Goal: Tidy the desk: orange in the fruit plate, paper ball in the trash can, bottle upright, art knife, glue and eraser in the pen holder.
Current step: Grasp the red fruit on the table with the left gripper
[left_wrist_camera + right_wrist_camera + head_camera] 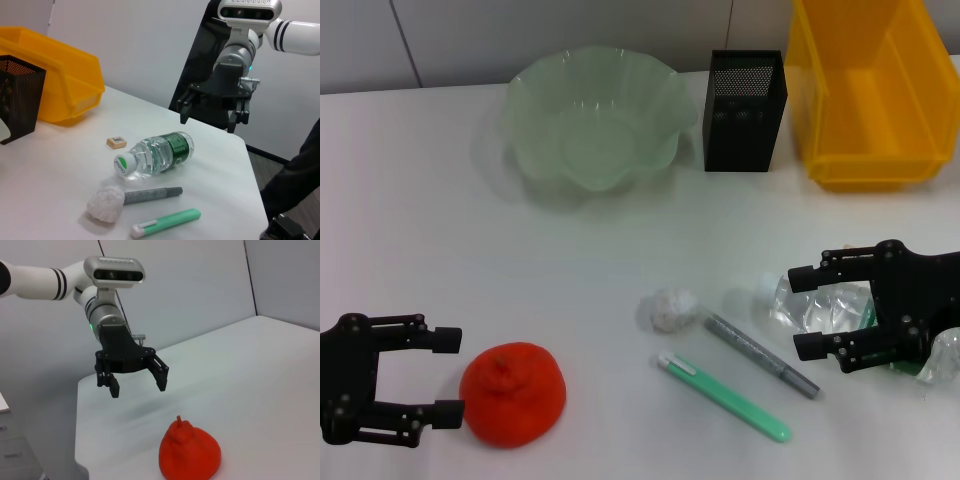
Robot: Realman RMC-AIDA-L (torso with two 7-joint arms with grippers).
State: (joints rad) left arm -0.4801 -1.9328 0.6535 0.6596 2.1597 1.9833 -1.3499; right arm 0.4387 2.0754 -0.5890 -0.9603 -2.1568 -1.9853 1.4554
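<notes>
The orange (513, 393) sits at the table's near left, just right of my open left gripper (448, 377), which does not touch it. In the right wrist view the left gripper (138, 388) hovers above the table behind the orange (190, 452). The bottle (820, 305) lies on its side at the near right, under my open right gripper (803, 312). Seen from the left wrist, the right gripper (212, 120) hangs above and behind the bottle (157, 152), clear of it. The eraser (116, 142) lies near the cap. The paper ball (670, 308), grey glue pen (760, 355) and green art knife (725, 398) lie mid-table.
At the back stand the fruit plate (535, 160), the black mesh pen holder (743, 130) and the yellow trash can (865, 170), left to right. The table's right edge drops off just beyond the bottle in the left wrist view.
</notes>
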